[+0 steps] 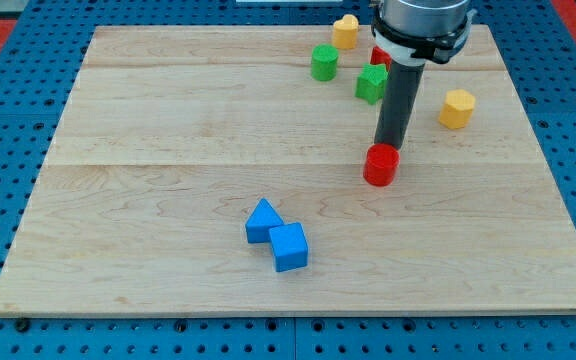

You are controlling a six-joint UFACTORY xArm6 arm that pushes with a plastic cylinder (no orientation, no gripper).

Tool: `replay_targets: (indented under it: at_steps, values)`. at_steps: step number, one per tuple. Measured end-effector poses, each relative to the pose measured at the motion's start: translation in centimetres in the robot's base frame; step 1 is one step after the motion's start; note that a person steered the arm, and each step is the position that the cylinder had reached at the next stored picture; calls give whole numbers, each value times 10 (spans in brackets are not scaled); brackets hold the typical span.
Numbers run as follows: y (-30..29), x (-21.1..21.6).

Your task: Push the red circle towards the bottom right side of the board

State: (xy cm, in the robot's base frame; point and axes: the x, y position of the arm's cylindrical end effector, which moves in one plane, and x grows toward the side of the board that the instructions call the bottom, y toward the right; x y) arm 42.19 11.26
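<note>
The red circle (380, 166) is a short red cylinder lying right of the board's middle. My tip (387, 146) stands right behind it, at its top edge, touching or nearly touching it. The dark rod rises from there to the arm at the view's top. The wooden board (168, 120) fills most of the view.
A blue triangle (262, 220) and a blue cube (289, 247) touch near the bottom middle. A green cylinder (324, 62), a green star (372, 82), a yellow heart (345, 31) and a partly hidden red block (378, 56) sit near the top. A yellow hexagon (457, 108) lies right of the rod.
</note>
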Motion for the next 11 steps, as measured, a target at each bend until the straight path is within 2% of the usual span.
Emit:
replay_targets:
  at_steps: [1, 2, 3, 4, 6, 7, 8, 9, 10, 11]
  values:
    - [-48, -4]
    - [-29, 33]
    - [71, 57]
    - [66, 42]
    - [103, 76]
    - [124, 60]
    - [147, 80]
    - [105, 110]
    - [98, 124]
    - [149, 68]
